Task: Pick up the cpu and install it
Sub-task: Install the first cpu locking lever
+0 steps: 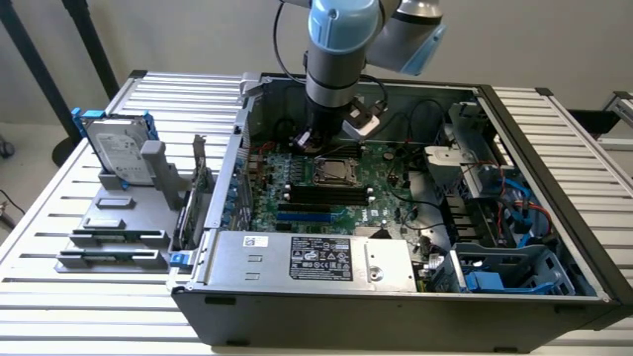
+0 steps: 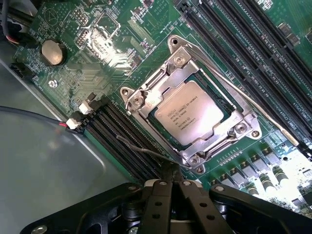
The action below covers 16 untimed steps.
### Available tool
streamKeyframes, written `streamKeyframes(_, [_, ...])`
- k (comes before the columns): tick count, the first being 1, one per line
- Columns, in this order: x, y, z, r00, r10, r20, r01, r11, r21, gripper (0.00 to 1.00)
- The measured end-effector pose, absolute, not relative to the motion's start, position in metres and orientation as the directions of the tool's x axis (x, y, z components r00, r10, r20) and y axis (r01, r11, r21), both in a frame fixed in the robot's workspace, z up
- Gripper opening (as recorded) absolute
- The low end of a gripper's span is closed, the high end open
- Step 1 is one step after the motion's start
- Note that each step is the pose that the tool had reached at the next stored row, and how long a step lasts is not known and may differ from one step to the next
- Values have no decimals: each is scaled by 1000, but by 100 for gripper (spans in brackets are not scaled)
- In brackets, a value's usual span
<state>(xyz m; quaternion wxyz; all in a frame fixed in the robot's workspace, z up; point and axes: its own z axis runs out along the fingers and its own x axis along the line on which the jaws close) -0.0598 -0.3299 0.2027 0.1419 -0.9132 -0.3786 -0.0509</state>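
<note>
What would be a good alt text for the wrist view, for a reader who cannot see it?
A silvery cpu lies flat in its metal socket frame on a green motherboard, with the black end effector just beside the frame. Long black memory slots run alongside.

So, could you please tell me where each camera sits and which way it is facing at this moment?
Exterior view: off the arm, raised, looking down into the open computer case on the slatted table; the arm's wrist and gripper hang over the motherboard.
Wrist view: on the wrist, looking down at the cpu seated in its socket frame; the gripper's dark body shows.
Shared: cpu, socket, motherboard.
</note>
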Motion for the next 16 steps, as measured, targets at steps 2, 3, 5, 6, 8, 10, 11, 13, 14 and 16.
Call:
streamKeyframes(2, [-60,-330,203,708,678,198,706,-674,-218,11])
streamKeyframes(3, [-60,-330,203,708,678,196,706,-674,-216,11])
streamKeyframes(5, [-60,-330,203,708,679,194,706,-675,-214,11])
streamKeyframes(6, [-59,-330,203,708,679,194,706,-675,-214,11])
streamKeyframes(8, [-58,-330,203,708,679,193,706,-675,-213,11])
streamKeyframes(10, [-58,-330,203,708,680,192,706,-675,-212,11])
streamKeyframes(11, [-57,-330,203,707,680,192,707,-675,-212,11])
streamKeyframes(13, [-56,-329,203,707,681,191,707,-675,-211,11])
streamKeyframes(14, [-55,-329,203,707,681,191,707,-675,-211,11])
streamKeyframes(16, [-54,-329,203,707,682,190,707,-675,-210,11])
